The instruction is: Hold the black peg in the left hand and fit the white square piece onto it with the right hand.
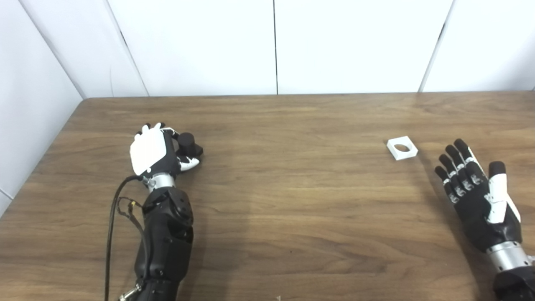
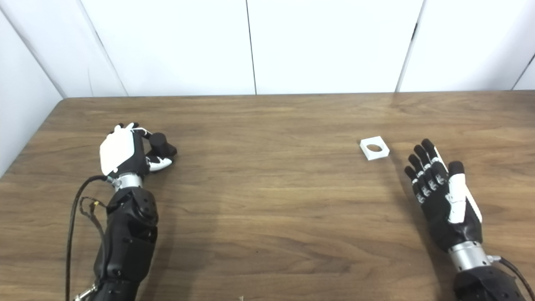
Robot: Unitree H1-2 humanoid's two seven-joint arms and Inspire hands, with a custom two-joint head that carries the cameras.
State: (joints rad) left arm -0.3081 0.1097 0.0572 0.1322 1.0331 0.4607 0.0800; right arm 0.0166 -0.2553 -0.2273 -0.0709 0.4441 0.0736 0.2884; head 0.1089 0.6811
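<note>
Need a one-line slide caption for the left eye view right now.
Left hand curled around the black peg on the table; right hand open, short of the white square piece.

Wooden table (image 1: 292, 200), brown grain, reaching to the white wall at 12 o'clock. White square piece (image 1: 402, 149) with a round hole lies flat on it at 2 o'clock. Black peg (image 1: 189, 144) sits at 10 o'clock, its base down on the wood.
</note>
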